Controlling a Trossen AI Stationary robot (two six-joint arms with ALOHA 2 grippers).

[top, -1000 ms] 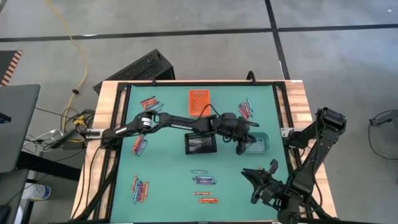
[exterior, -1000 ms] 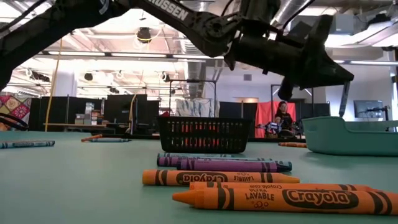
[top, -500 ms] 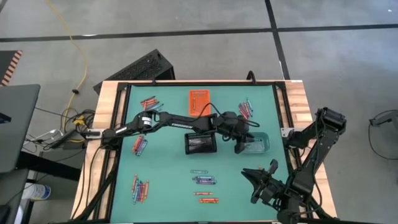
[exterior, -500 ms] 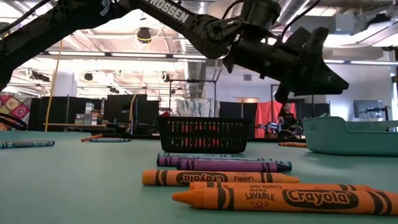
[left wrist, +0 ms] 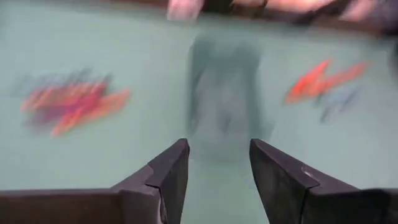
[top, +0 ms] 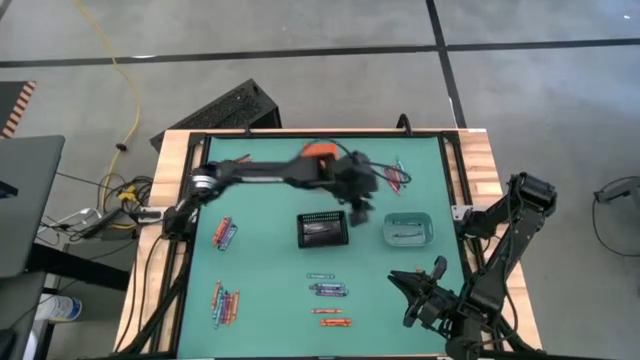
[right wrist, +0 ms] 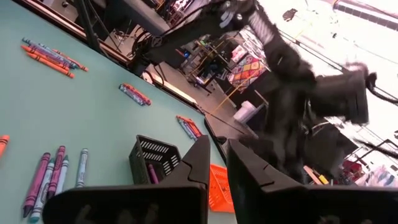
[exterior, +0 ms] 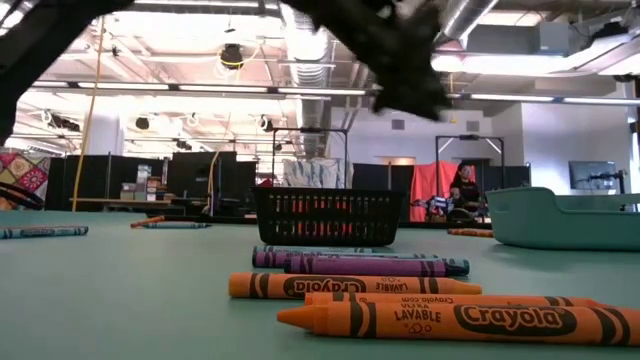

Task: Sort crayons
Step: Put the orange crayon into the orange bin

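Observation:
Crayons lie in loose groups on the green table: one pile (top: 394, 176) at the far right, one (top: 225, 232) at the left, one (top: 226, 304) at the near left, and a few (top: 328, 290) near the middle front. Some crayons (top: 405, 235) lie inside the teal bin (top: 428, 230). My left gripper (top: 358, 205) hangs open and blurred above the table, between the black mesh bin (top: 322, 230) and the far-right pile, with nothing between its fingers (left wrist: 168, 174). My right gripper (top: 418, 283) waits at the near right, its fingers a narrow gap apart (right wrist: 217, 142).
The orange bin (top: 320, 149) stands at the far middle, partly under my left arm. In the low view orange crayons (exterior: 450, 320) and purple ones (exterior: 360, 265) lie close in front, with the mesh bin (exterior: 328, 215) and the teal bin (exterior: 565, 220) behind.
My left gripper has risen from over the teal bin and swung toward the table's far left. It has tipped from pointing steeply down to a shallower slant. The arm now lies across the orange bin.

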